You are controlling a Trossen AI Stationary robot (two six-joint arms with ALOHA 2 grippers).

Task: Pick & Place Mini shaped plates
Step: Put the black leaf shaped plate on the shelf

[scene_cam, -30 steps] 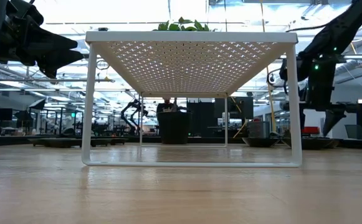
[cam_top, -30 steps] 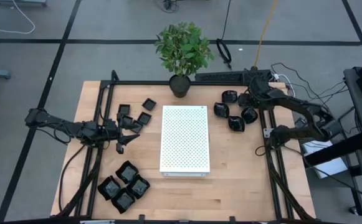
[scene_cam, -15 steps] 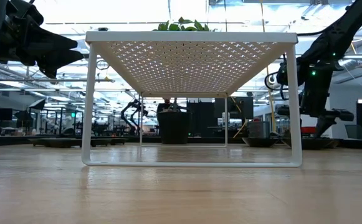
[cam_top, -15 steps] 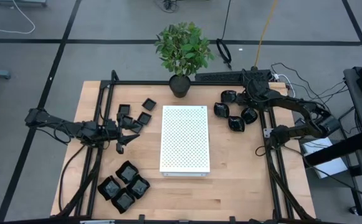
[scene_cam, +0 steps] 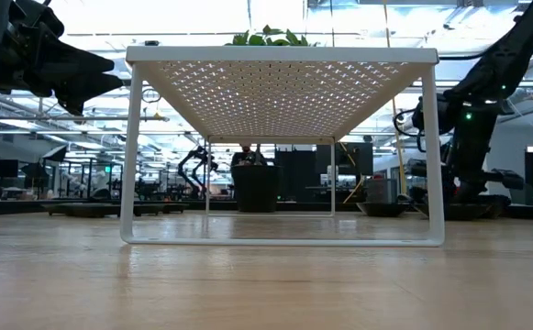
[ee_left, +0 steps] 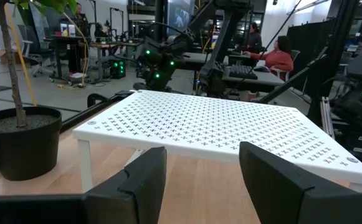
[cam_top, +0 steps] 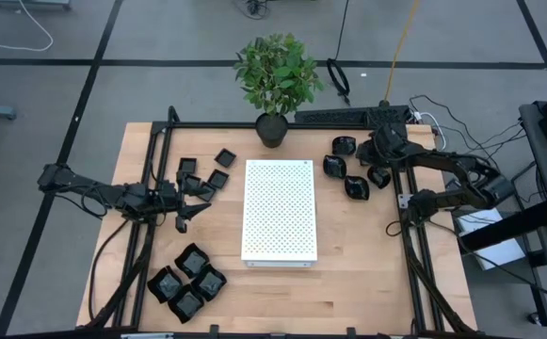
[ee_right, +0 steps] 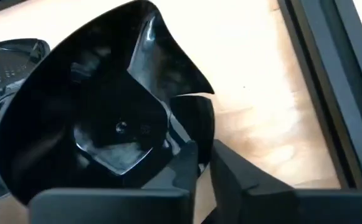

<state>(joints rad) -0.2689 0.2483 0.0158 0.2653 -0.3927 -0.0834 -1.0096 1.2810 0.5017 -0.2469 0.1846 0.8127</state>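
Several rounded glossy black mini plates (cam_top: 334, 167) lie on the table's right side, beyond the white perforated board (cam_top: 279, 211). My right gripper (cam_top: 380, 168) slants down onto the one nearest the right edge (ee_right: 100, 118) and is shut on it. Small square black plates (cam_top: 218, 177) lie left of the board, and larger wavy-edged ones (cam_top: 186, 281) sit at the near left. My left gripper (cam_top: 196, 200) hovers open over the small squares, pointing level at the board (ee_left: 218, 121), touching nothing. My right gripper pinches the rounded plate's rim (ee_right: 192, 134) between its two fingers (ee_right: 243, 180), one inside the bowl and one outside. The fingers come from above, slanting down. In the low view the plate (scene_cam: 475, 209) sits at table height under the gripper.
A potted plant (cam_top: 272, 130) stands at the far edge behind the board. Black frame rails (cam_top: 414, 245) run along both sides of the table. Bare wood lies near the front edge and right of the board.
My right gripper has come down onto the rounded plates at the right, and its fingers, spread a second ago, have shut on one plate's rim. My left arm has kept still.
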